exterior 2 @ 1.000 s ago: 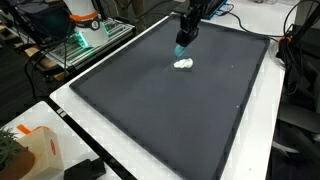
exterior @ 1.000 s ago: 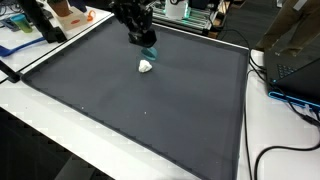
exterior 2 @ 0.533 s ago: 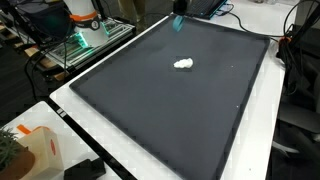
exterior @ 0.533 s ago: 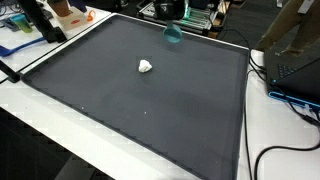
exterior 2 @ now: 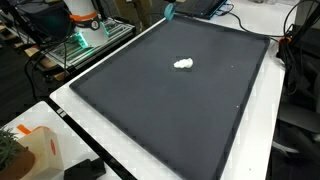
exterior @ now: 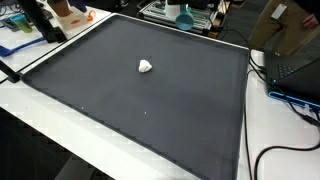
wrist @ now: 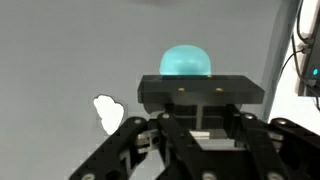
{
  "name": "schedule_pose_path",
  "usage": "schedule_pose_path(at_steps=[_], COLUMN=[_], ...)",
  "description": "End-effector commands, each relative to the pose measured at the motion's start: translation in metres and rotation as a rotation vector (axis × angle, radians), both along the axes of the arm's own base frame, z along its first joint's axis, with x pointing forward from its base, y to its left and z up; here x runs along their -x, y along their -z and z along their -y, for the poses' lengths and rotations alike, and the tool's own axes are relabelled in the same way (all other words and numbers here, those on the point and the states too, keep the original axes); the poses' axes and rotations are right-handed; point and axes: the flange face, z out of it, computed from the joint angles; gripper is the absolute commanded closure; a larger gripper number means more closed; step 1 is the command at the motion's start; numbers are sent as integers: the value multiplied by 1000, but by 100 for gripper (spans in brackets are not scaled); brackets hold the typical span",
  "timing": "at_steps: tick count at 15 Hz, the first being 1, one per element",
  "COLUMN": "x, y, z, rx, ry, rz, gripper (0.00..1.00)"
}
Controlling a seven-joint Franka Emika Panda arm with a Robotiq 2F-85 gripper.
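We see the hand (wrist: 200, 95) clasping a small turquoise rounded plastic cup (wrist: 186, 62), its contents hidden, high over the far edge of the black-matted desk (exterior: 150, 110), well apart from a crumpled white lump (exterior: 146, 66).

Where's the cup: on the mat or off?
Off. Cup hangs in air, clear of the mat in both exterior views; only a white wad lies on it.

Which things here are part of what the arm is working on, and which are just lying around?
In hand:
gripper, shut on a small teal rounded object
white crumpled lump, nearest to it
dark grey mat under the lump

Lying about:
brown box
metal wire rack
green leafy plant
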Motion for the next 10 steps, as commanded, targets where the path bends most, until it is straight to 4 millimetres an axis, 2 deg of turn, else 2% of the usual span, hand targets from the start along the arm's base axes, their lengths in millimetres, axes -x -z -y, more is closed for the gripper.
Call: schedule_pose_path(at_steps=[1, 2, 3, 5, 10], x=[-2, -4, -5, 8, 71], y=[2, 4, 5, 9, 4], z=[0, 0, 0, 8, 21], rx=[0, 0, 0, -20, -175], ry=[0, 1, 1, 6, 34], rz=[-7, -10, -12, -44, -211], gripper=[53, 53, 78, 78, 78])
